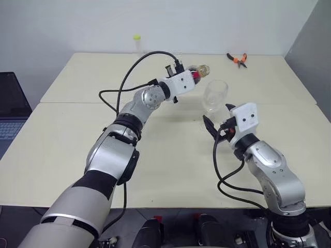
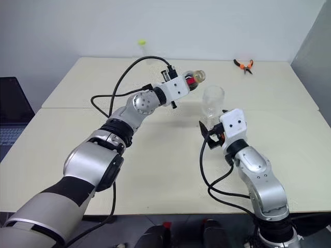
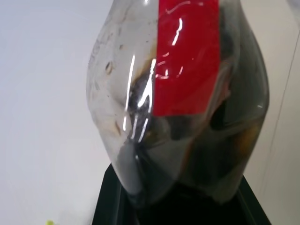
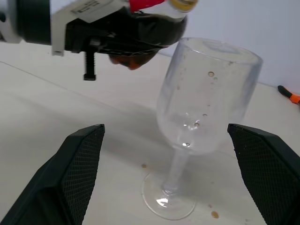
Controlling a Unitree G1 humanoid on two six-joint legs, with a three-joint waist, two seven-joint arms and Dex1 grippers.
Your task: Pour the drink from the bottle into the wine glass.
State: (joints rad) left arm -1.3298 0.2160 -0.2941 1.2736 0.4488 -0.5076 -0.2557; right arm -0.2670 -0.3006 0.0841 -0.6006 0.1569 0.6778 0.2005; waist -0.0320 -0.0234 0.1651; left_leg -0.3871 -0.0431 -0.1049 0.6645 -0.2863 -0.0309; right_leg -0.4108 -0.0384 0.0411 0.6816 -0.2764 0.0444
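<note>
bottle: the bottle [image 2: 195,78] is up off the table [image 1: 170,170], tipped about level, neck end pointing toward the wine glass [image 1: 214,96], just beside and above its rim.
bottle handling: thin clear plastic, light, soft-walled; your grip sits round the belly at the red label. Squeeze harder and it may dent or spurt, so keep the pinch as it is.
drink: the drink [image 3: 220,154] shows dark inside the belly; in the right wrist view the bowl looks empty bar a few drops, so I'd judge pouring has barely begun, if at all.
wine glass handling: stiff, fragile, top-heavy on a thin stem and small foot; tips easily if knocked. Take it low, by the stem or foot.
left gripper: your left gripper [image 1: 192,77] is pinched on the bottle; arm reaches forward, wrist about level.
right gripper: your right gripper [image 4: 168,173] has jaws spread wide either side of the stem, touching nothing; forearm low, pointing level at the glass.
risk: brown spots on the table by the foot, watch for slip.
</note>
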